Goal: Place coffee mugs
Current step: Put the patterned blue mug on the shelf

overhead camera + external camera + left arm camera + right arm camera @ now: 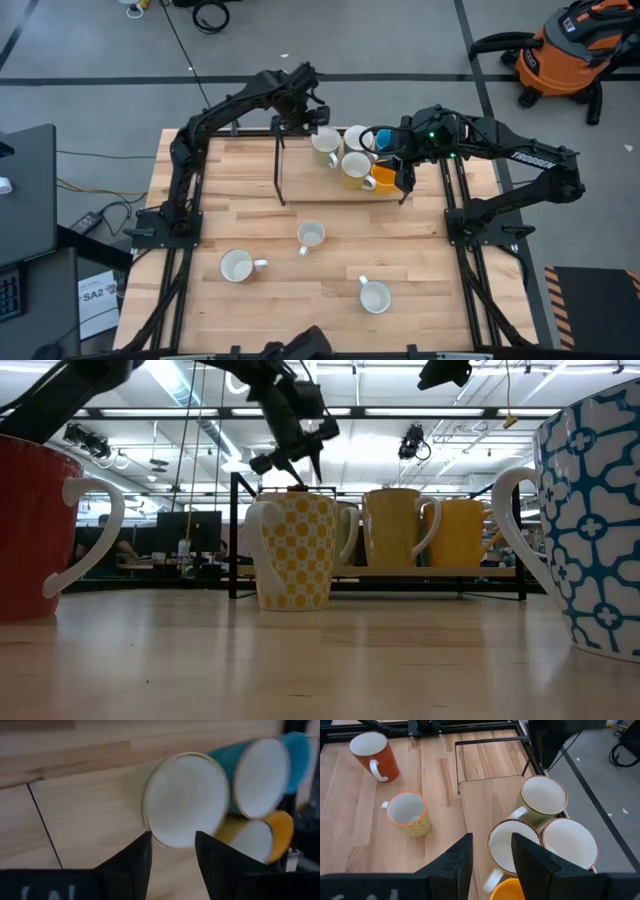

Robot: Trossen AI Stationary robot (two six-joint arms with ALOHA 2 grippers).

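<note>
A glossy red ceramic mug (374, 754) has a white handle and white inside. A mug with a yellow dot pattern on white (410, 814) carries an orange rim. A large white mug with a blue lattice pattern (592, 520) has a white handle. On the pale wooden shelf board (487, 800) stand an olive-green mug (541, 799), a plain yellow mug (392, 527) and an orange-yellow mug (462, 531).

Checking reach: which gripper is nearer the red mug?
Left. The left gripper is at the rack's back, on the red mug's side; the right gripper is farther right.
</note>
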